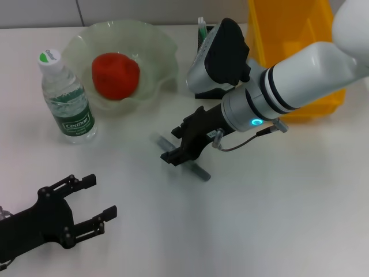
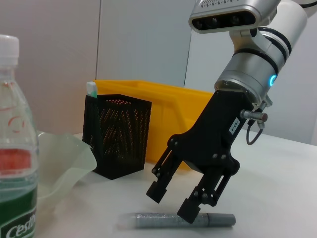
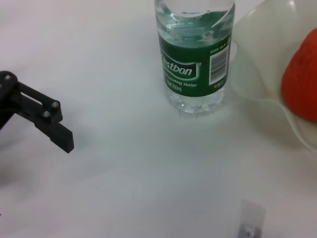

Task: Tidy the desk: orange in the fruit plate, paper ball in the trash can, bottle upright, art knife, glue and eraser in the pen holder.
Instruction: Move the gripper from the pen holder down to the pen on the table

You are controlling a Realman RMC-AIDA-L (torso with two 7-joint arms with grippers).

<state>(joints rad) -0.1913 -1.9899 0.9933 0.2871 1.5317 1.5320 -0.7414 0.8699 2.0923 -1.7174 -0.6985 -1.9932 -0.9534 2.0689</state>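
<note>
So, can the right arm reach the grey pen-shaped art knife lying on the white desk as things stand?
Probably yes. The right gripper hangs open directly over the grey art knife, fingers to either side, and nothing lies between them; the black mesh pen holder stands apart behind it.

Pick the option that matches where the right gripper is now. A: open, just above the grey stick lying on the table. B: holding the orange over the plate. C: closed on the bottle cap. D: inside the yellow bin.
A: the right gripper has its fingers spread and hangs over the grey stick lying flat on the table; the bottle stands apart, untouched.
</note>
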